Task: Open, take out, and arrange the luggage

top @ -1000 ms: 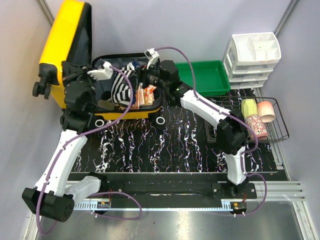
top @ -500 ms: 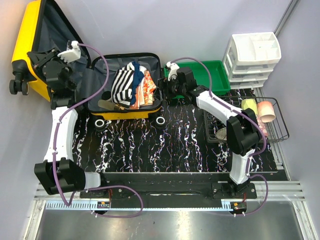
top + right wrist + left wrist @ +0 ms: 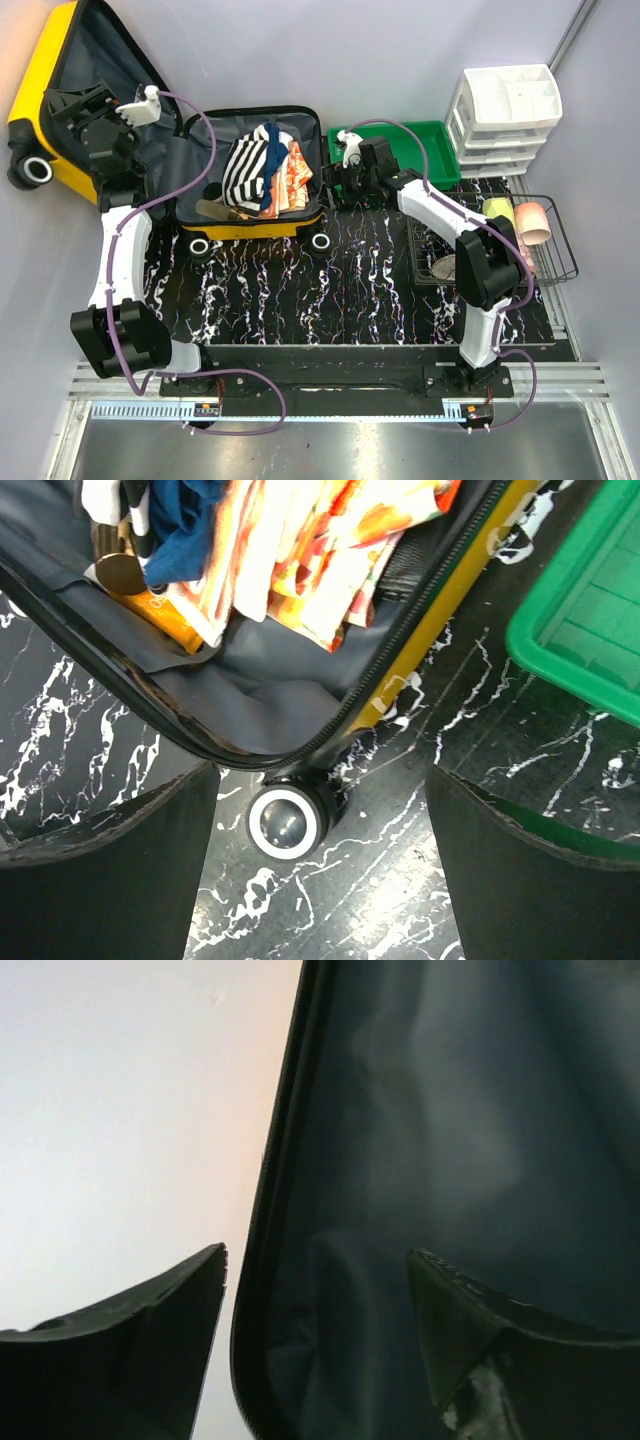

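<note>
Surface: black white-veined worktop (image 3: pixel 360 290); grey walls (image 3: pixel 380 50).
Luggage (image 3: pixel 245 229): one, lay open at far-left corner.
Left gripper (image 3: pixel 317 1250), right gripper (image 3: pixel 322 771): two, both stood spread, empty.

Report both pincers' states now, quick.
Left pincer: open, straddling the luggage lid's edge, not gripping it.
Right pincer: open, empty, above a wheel.

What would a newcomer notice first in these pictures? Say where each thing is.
The bright yellow suitcase lies open at the far left, its lid standing up. Striped and orange clothes are heaped in its lower half, and a green tray sits just to its right.
</note>
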`<state>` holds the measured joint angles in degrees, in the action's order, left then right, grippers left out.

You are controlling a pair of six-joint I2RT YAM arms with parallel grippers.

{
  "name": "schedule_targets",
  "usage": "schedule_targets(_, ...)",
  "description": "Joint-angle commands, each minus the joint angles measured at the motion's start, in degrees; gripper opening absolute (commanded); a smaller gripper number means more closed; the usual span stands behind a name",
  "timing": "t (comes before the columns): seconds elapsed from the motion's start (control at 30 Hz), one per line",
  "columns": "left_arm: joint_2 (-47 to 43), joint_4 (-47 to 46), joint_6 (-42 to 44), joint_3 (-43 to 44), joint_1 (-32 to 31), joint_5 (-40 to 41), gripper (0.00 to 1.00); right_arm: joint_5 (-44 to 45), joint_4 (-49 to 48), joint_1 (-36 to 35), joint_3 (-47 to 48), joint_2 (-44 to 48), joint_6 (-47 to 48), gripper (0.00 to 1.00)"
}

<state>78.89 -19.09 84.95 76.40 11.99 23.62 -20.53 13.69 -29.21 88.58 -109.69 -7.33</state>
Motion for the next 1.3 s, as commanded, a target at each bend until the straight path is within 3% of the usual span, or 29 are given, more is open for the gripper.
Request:
schedule_targets(0.0, -0.66, 4.48, -2.06, 2.52, -0.30, -5.07, 0.85, -3.53, 1.68, 2.75, 2.56, 1.85, 2.59, 0.93)
schedule_targets(0.03, -1.28, 6.16, -3.81, 2.96, -0.30, -6.12, 0.93, -4.24, 2.30, 4.06, 2.65, 1.76, 2.59, 0.94)
schedule_targets(0.13, -3.39, 14.06, -8.98, 5.85, -0.39, -8.57, 0.99, -5.13, 2.65, 5.21, 2.57, 1.41, 1.88, 0.93)
schedule_targets(0.3, -5.33, 30.04, -19.27, 14.03, -1.70, -12.01, 0.99, -6.61, 2.13, 5.39, 4.40, -1.22, -2.66, 0.90)
schedule_targets(0.57, -8.49, 43.33, -32.10, 14.47, -9.08, -14.38, 0.99, -12.15, -1.74, 4.78, 9.77, -10.28, -9.36, 0.88)
schedule_targets(0.7, -8.14, 53.17, -46.23, 16.23, -10.14, -19.39, 0.99, -14.79, -4.54, 3.02, 10.92, -12.74, -11.64, 0.84)
schedule_targets(0.9, -7.09, 58.90, -58.47, 15.89, -10.49, -28.44, 0.99, -18.84, -8.50, -1.28, 10.30, -13.62, -15.25, 0.75)
schedule_targets(1.1, -5.25, 59.35, -63.84, 12.98, -11.64, -33.89, 0.99, -20.86, -11.40, -4.10, 8.90, -13.36, -17.71, 0.67)
schedule_targets(1.27, -1.03, 59.78, -66.92, 13.77, -13.57, -35.74, 0.98, -21.48, -11.32, -4.45, 7.76, -11.61, -17.11, 0.68)
